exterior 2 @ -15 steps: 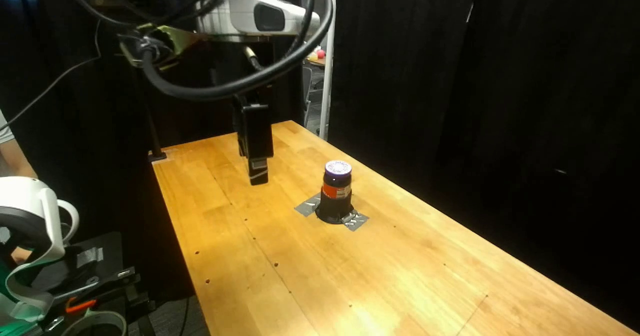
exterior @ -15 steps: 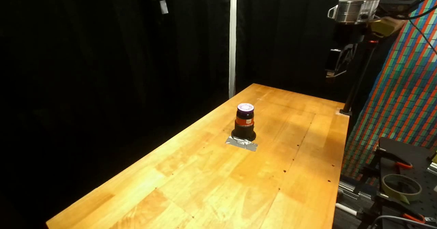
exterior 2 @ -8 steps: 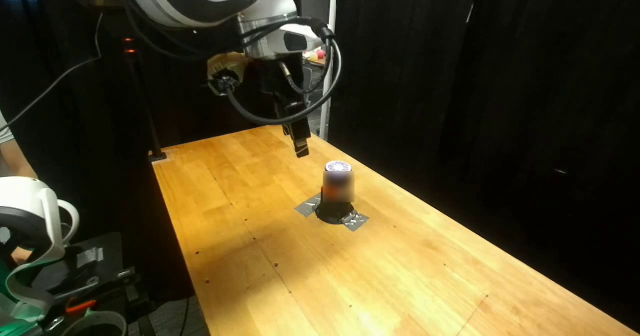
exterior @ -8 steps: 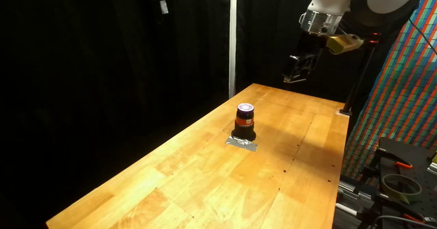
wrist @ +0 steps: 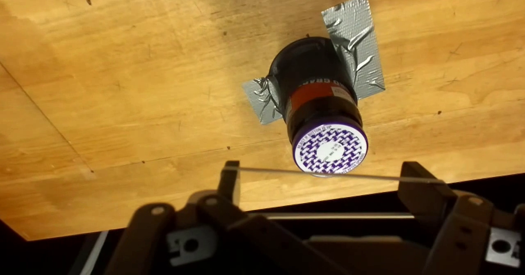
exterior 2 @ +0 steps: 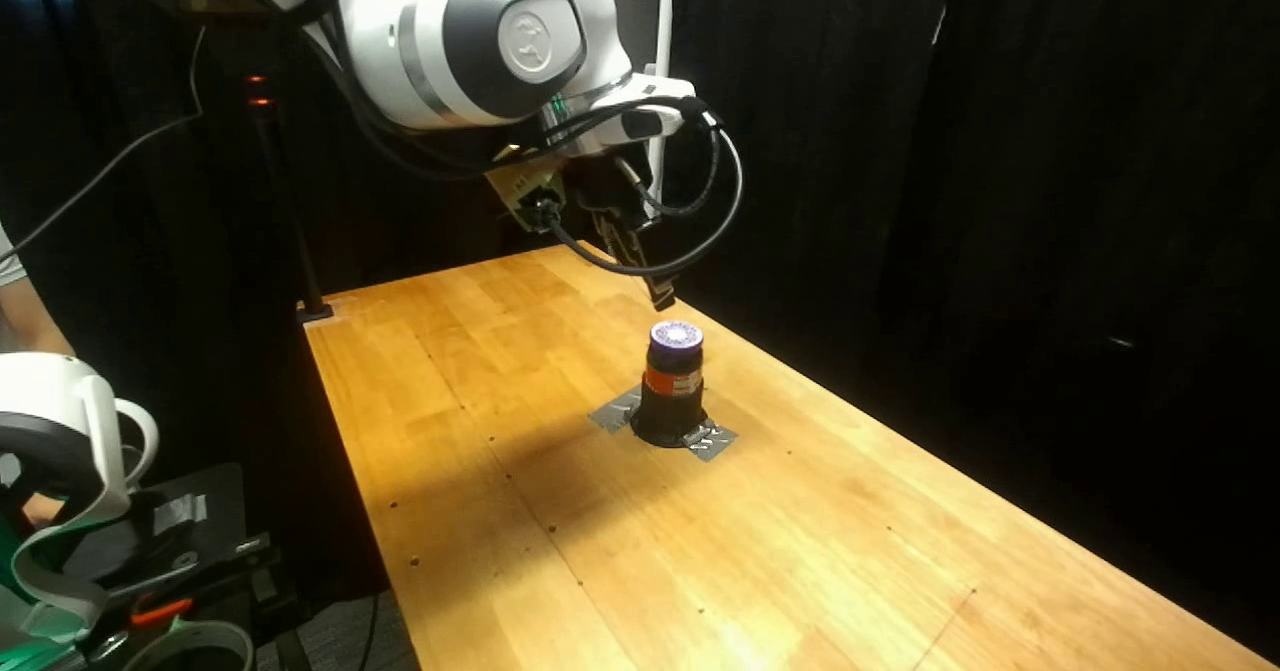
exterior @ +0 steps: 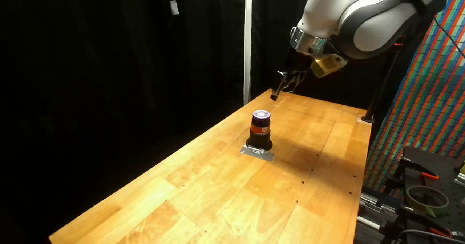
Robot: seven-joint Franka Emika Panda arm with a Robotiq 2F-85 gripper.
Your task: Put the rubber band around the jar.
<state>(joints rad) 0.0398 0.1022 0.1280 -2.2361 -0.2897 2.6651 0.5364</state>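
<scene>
One wooden tabletop (exterior: 225, 186) runs out of frame toward six o'clock in both exterior views. The white Franka arm (exterior: 321, 13), cut off at the top, reaches farther over it than half a second ago. The Robotiq gripper (wrist: 322, 176) holds its fingers (wrist: 417, 191) wide apart in the wrist view; in an exterior view its fingertips (exterior: 274, 97) have shifted toward roughly eight o'clock and hang tilted at one o'clock from the purple-lidded jar (exterior: 260, 128), clear of it, one finger lost in darkness. The jar stands where it stood, upright, long axis vertical, lid (wrist: 331, 150) up; in the wrist view the lid points toward six o'clock. A black holder (exterior: 259, 141) hides its lower part, silver duct tape (wrist: 357, 47) lapping the foot at two and eight o'clock there. The rubber band (wrist: 369, 177) spans the fingers, crossing before the lid's edge; both exterior views barely show it.
</scene>
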